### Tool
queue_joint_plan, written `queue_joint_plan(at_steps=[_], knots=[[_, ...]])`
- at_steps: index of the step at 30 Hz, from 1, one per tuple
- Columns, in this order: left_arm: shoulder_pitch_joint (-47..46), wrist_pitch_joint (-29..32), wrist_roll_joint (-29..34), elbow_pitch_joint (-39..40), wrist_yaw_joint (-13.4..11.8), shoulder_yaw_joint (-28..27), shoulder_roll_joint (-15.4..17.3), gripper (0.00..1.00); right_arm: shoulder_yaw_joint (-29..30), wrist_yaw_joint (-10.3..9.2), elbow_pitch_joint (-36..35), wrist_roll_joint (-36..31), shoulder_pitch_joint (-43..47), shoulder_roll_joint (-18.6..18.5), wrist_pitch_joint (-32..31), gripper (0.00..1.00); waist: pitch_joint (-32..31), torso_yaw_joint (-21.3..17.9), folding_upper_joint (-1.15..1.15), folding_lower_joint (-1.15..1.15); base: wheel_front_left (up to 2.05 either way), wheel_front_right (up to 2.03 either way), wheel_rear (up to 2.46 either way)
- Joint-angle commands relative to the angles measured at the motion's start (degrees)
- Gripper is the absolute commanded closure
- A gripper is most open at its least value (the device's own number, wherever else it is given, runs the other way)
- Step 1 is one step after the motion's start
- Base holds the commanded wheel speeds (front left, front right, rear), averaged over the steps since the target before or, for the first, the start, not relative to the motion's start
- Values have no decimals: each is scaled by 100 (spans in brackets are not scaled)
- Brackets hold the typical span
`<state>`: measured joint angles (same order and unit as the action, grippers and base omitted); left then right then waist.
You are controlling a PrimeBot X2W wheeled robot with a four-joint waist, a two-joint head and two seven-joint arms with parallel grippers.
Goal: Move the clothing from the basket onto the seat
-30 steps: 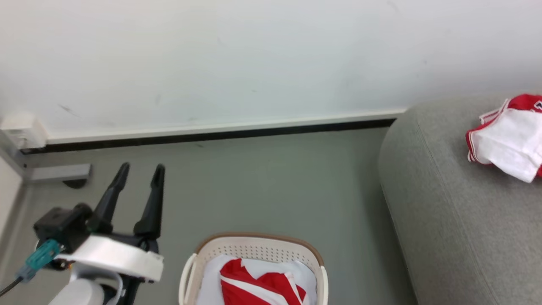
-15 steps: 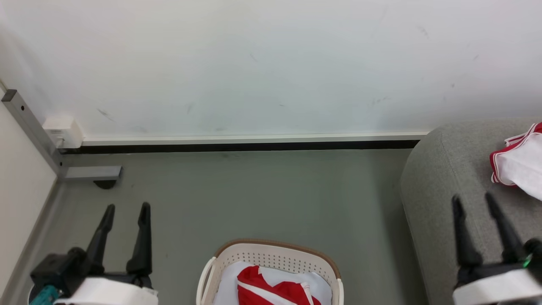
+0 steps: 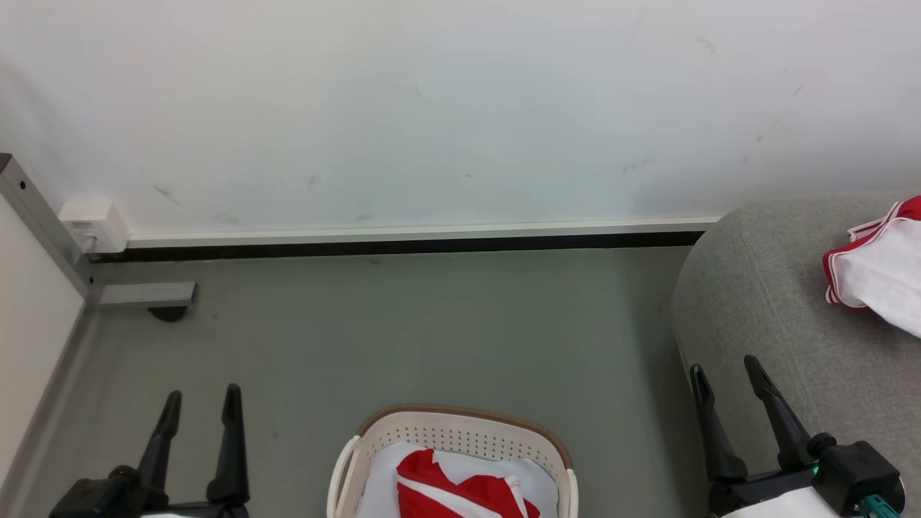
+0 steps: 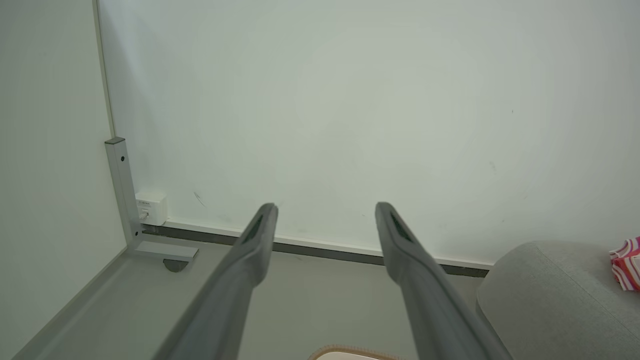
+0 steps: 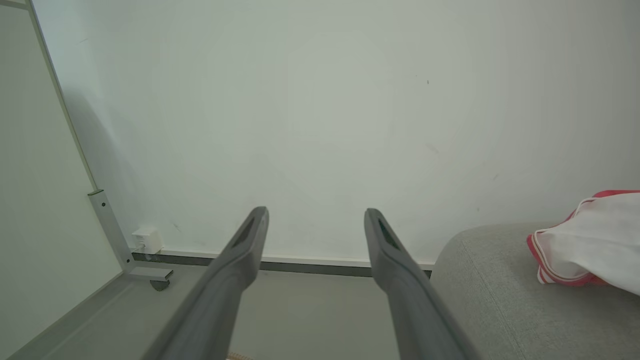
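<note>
Cream laundry basket point(image 3: 460, 430) holding red-and-white garment point(image 3: 440, 491) over pale pad point(image 3: 380, 480); second garment point(image 3: 879, 277) on grey sofa point(image 3: 763, 288); left gripper point(image 3: 203, 392), right gripper point(image 3: 724, 364) spread wide, gripping nothing.

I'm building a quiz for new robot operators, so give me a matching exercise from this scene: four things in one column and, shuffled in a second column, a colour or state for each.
Column one:
1 basket
2 sofa
3 left gripper
4 wall box

Column two:
A grey fabric
B jaws open, holding nothing
C cream with a brown rim, red clothing inside
D small, plain white

Pairs: 1-C; 2-A; 3-B; 4-D
</note>
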<state>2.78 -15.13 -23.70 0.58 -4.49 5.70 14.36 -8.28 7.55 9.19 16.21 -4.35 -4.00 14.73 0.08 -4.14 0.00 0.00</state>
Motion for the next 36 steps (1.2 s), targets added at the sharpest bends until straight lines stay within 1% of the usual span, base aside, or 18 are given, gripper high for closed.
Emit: queue_joint_plan(at_steps=[1, 5, 12, 20, 25, 29, 34, 36], knots=[[12, -2, 117, -39, 69, -79, -59, 0, 0, -12, 31, -41, -68, -10, 43, 0, 5, 5, 0, 0, 0, 0, 0], [-15, -3, 256, -104, 223, -230, -218, 0, -22, -12, 67, -15, -123, 5, 42, 0, -3, 9, 0, 0, 0, 0, 0], [2, -3, 447, -212, 442, -461, -406, 0, -49, -12, 89, 37, -133, 6, 46, 0, -23, -24, 0, 0, 0, 0, 0], [-24, -3, 576, -279, 611, -650, -580, 0, -79, -13, 77, 55, -155, -24, 48, 0, -38, -75, 0, 0, 0, 0, 0], [-60, -3, 599, -280, 707, -760, -671, 0, -169, -13, 91, 98, -264, -93, 49, 0, 25, -211, 0, 0, 0, 0, 0], [-156, -3, 643, -331, 765, -773, -704, 0, -206, -13, 58, 106, -355, -110, 40, 0, 169, -376, 0, 0, 0, 0, 0], [-499, -3, 753, -481, 841, -606, -677, 0, -192, -13, -68, 107, -529, -121, 40, 0, 549, -572, 0, 0, 0, 0, 0], [-700, 17, 799, -526, 873, -527, -649, 0, -213, -13, -109, 48, -633, -183, 40, 0, 768, -643, 0, 0, 0, 0, 0]])
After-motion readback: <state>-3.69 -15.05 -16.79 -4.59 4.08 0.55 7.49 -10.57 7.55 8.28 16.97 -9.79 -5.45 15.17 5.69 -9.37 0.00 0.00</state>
